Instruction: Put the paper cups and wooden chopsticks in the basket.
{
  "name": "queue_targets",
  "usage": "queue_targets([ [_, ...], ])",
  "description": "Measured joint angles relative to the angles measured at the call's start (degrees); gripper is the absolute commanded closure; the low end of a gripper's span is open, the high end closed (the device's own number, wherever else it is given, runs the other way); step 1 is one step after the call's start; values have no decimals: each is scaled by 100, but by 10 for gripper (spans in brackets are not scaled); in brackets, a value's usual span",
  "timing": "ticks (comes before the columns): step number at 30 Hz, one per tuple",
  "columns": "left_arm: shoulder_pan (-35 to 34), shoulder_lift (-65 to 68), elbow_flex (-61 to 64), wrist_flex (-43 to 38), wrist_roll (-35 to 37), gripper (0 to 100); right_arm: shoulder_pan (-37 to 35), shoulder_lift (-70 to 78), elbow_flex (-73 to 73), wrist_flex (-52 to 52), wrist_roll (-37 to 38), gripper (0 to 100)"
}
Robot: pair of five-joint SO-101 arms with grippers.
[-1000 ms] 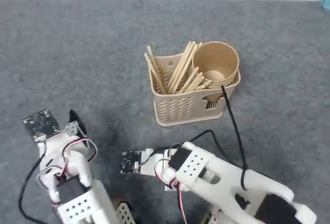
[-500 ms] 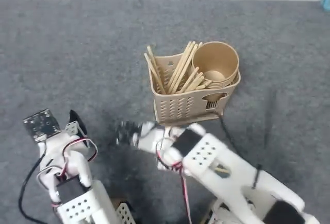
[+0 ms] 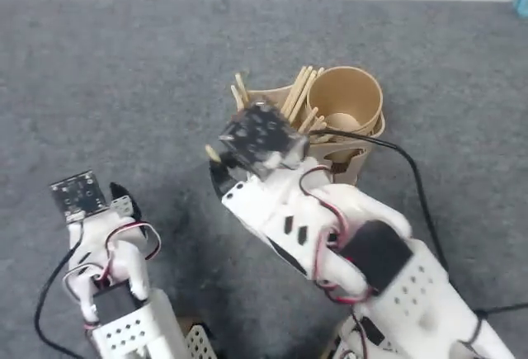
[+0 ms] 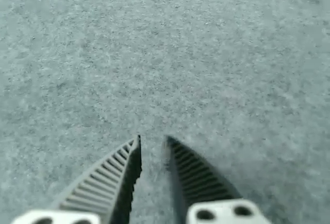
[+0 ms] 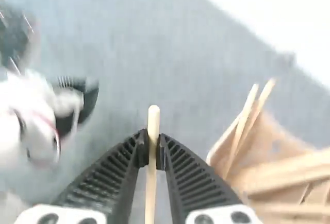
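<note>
High view: we look down on a grey, felt-like table (image 3: 124, 70). A tan slotted basket (image 3: 346, 163) stands toward the far side. Nested paper cups (image 3: 351, 95) fill one end of it, and a sheaf of wooden chopsticks (image 3: 295, 99) leans in the other. The right arm (image 3: 330, 227) lies across the basket's near wall. The left arm (image 3: 115, 293) sits well apart from it, by the front edge.

Left wrist view: the left gripper (image 4: 152, 141) hangs over bare table. Its ribbed jaws stand a narrow gap apart with nothing between them.

Right wrist view: the right gripper (image 5: 151, 144) is clamped on a single chopstick (image 5: 153, 118). The chopstick's rounded tip juts just past the fingertips, and the basket stands just beside it.

We judge the chopstick light, stiff and smooth (so it may swivel or slide when pinched near its end). A hold nearer the middle would likely carry it steadier. The paper cups look light and easily crushed, so they are best taken gently at the rim. We can read no labels or writing anywhere.
</note>
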Motion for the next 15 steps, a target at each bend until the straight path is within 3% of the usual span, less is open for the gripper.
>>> queue_targets([
  [5, 185, 0, 0, 9, -158, 988, 97, -475, -26, -1029, 0, 991],
  [10, 255, 0, 0, 9, -185, 988, 695, -826, -26, -2233, -26, 991],
  [15, 800, 0, 0, 475, -308, 988, 1451, -923, -26, -3376, -26, 991],
])
